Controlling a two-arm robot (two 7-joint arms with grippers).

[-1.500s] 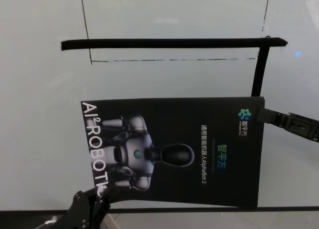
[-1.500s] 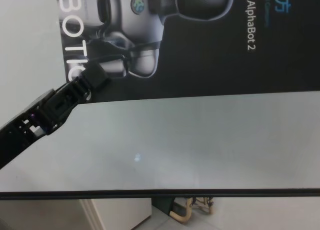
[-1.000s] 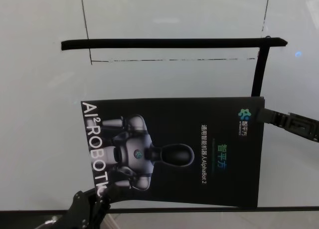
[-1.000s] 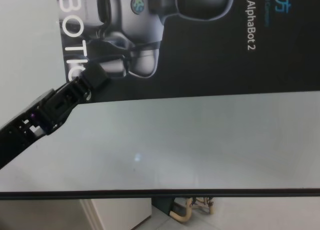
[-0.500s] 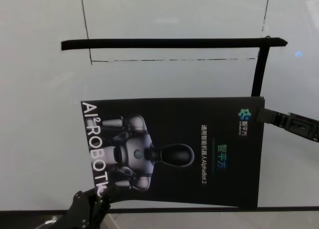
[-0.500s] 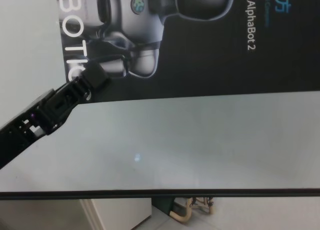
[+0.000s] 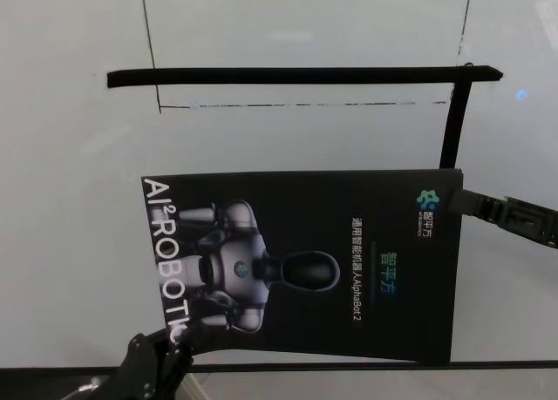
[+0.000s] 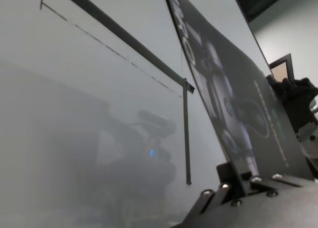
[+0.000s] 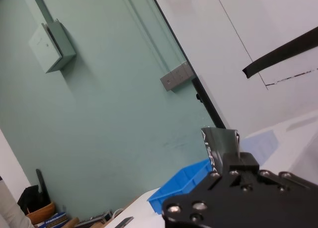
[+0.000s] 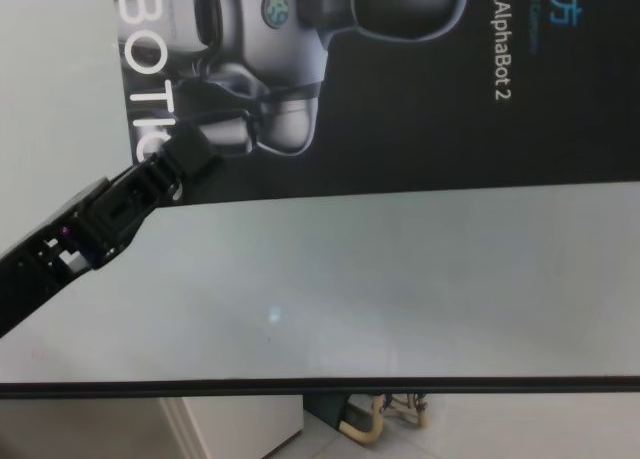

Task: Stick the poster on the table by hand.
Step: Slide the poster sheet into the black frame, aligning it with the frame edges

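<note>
The poster [image 7: 305,265], black with a silver robot and white "ROBOTIC" letters, hangs tilted over the near part of the pale table [image 7: 70,243]. My left gripper [image 7: 174,337] is shut on its near left corner, by the last white letters, as the chest view [image 10: 185,159] also shows. My right gripper [image 7: 466,201] is shut on its far right corner. In the left wrist view the poster [image 8: 223,99] stands tilted up off the table. In the right wrist view only a corner of the poster [image 9: 221,141] shows above the fingers.
A long black tape strip [image 7: 296,74] runs across the table beyond the poster, and a second strip [image 7: 453,121] runs from its right end down to the poster. Thin marked lines [image 7: 296,105] lie beside them. The table's dark front edge [image 10: 320,386] is close. A blue bin [image 9: 184,186] stands off to the side.
</note>
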